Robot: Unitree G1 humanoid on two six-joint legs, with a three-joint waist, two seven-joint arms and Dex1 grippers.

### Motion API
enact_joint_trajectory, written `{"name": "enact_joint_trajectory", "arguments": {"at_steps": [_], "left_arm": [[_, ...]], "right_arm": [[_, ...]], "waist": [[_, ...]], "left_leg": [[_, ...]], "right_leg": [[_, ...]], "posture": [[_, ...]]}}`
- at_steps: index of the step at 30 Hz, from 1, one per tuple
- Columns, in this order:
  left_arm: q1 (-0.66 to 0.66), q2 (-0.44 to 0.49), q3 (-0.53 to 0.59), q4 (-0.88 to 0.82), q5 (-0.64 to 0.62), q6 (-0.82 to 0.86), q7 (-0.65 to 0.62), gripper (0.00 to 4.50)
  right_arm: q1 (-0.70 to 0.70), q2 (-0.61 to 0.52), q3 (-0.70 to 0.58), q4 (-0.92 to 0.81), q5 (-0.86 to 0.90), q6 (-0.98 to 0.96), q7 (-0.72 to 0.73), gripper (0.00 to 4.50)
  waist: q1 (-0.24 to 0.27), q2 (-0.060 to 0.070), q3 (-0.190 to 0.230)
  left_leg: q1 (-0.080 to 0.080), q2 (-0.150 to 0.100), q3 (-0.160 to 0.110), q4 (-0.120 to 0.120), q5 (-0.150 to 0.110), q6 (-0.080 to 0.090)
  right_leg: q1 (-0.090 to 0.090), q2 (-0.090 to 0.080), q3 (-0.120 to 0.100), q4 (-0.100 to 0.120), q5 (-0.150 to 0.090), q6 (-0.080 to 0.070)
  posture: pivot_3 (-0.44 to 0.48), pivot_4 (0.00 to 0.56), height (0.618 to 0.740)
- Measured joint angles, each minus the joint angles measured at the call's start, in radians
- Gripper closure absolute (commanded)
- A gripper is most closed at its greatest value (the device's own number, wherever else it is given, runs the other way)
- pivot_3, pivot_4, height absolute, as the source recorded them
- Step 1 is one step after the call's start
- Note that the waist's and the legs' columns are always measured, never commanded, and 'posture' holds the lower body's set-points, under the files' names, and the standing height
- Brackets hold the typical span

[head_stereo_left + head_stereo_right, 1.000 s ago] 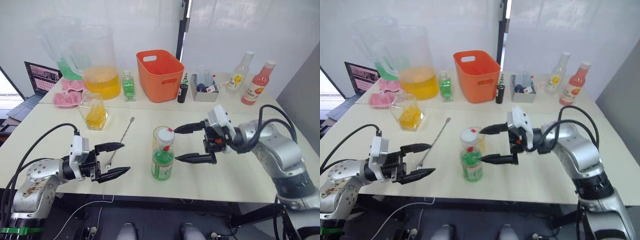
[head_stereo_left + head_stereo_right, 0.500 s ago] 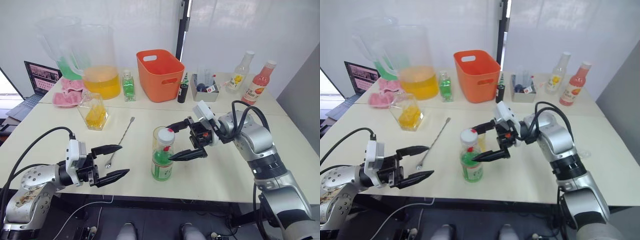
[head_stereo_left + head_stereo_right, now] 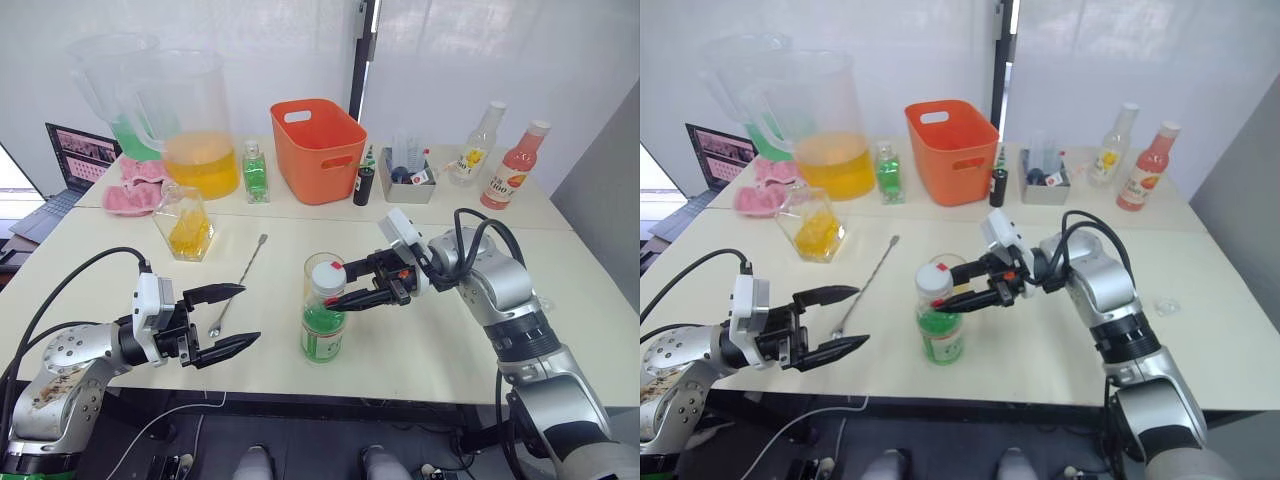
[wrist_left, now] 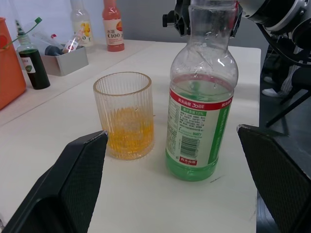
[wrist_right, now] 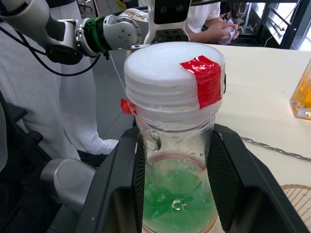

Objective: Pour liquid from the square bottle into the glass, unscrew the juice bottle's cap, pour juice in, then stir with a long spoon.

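The juice bottle [image 3: 325, 318], clear with green liquid and a white cap marked with red tape, stands upright at the table's front middle. My right gripper [image 3: 338, 285] is shut on its neck just under the cap, and both fingers [image 5: 121, 179] press against the neck. Just behind the bottle stands the ribbed glass [image 4: 125, 116], holding a little orange liquid. The long spoon [image 3: 246, 268] lies flat to the left of the glass. Further back left, the square bottle [image 3: 186, 224] with orange liquid stands upright. My left gripper [image 3: 250, 314] hovers open and empty, left of the bottle.
On the far table stand two large pitchers [image 3: 195, 125], a small green bottle [image 3: 257, 172], an orange basket [image 3: 320, 150], a grey tray of small items [image 3: 408, 180] and two drink bottles [image 3: 515, 165]. A pink cloth [image 3: 135, 195] and a laptop [image 3: 75, 160] lie far left.
My right gripper moved left to the juice bottle and its fingers closed in on the neck below the cap. The left gripper has stayed open and hardly moved.
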Motion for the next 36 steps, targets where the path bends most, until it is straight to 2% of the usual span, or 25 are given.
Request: {"name": "enact_joint_trajectory", "arguments": {"at_steps": [5, 11, 14, 20, 28, 36], "left_arm": [[-0.03, -0.007, -0.023, 0.019, 0.004, -0.004, -0.02, 0.0], [-0.083, -0.021, -0.062, 0.055, 0.005, -0.006, -0.048, 0.0], [-0.125, -0.035, -0.089, 0.085, 0.006, -0.006, -0.072, 0.0], [-0.223, -0.067, -0.15, 0.179, 0.026, -0.017, -0.131, 0.0], [-0.312, -0.088, -0.187, 0.286, 0.052, -0.029, -0.203, 0.0], [-0.328, -0.092, -0.194, 0.31, 0.066, -0.029, -0.234, 0.0]], "right_arm": [[0.095, -0.023, -0.054, -0.148, 0.05, 0.098, -0.111, 3.23], [0.229, -0.052, -0.164, -0.413, 0.149, 0.275, -0.353, 3.23], [0.323, -0.032, -0.223, -0.565, 0.192, 0.365, -0.542, 3.23], [0.412, 0.011, -0.285, -0.797, 0.249, 0.481, -0.869, 3.23], [0.518, 0.044, -0.28, -0.924, 0.238, 0.523, -1.133, 3.23], [0.561, 0.081, -0.223, -0.949, 0.199, 0.519, -1.248, 3.23]], "waist": [[0.004, 0.0, 0.0], [0.014, 0.0, 0.0], [0.024, 0.0, 0.0], [0.026, 0.0, 0.0], [0.023, 0.0, 0.0], [0.023, 0.0, 0.0]], "left_leg": [[0.0, 0.0, 0.0, 0.0, 0.0, 0.0], [0.0, 0.0, 0.0, 0.0, 0.0, 0.0], [0.0, 0.0, 0.0, 0.0, 0.0, 0.0], [-0.001, 0.0, 0.0, 0.001, 0.0, 0.0], [-0.002, 0.0, 0.0, 0.001, 0.001, 0.001], [-0.002, 0.0, 0.0, 0.001, 0.001, 0.002]], "right_leg": [[0.0, 0.0, 0.0, 0.0, 0.0, 0.0], [0.0, 0.0, 0.0, -0.001, 0.0, 0.0], [0.0, 0.0, 0.0, -0.001, 0.0, 0.0], [0.0, 0.0, 0.0, -0.001, 0.0, 0.0], [0.0, 0.0, 0.0, -0.002, 0.0, 0.0], [0.0, 0.0, 0.0, -0.002, 0.0, 0.0]], "posture": [[0.0, 0.15, 0.74], [0.0, 0.15, 0.74], [0.0, 0.15, 0.74], [0.0, 0.15, 0.74], [0.0, 0.15, 0.74], [0.0, 0.15, 0.74]]}}
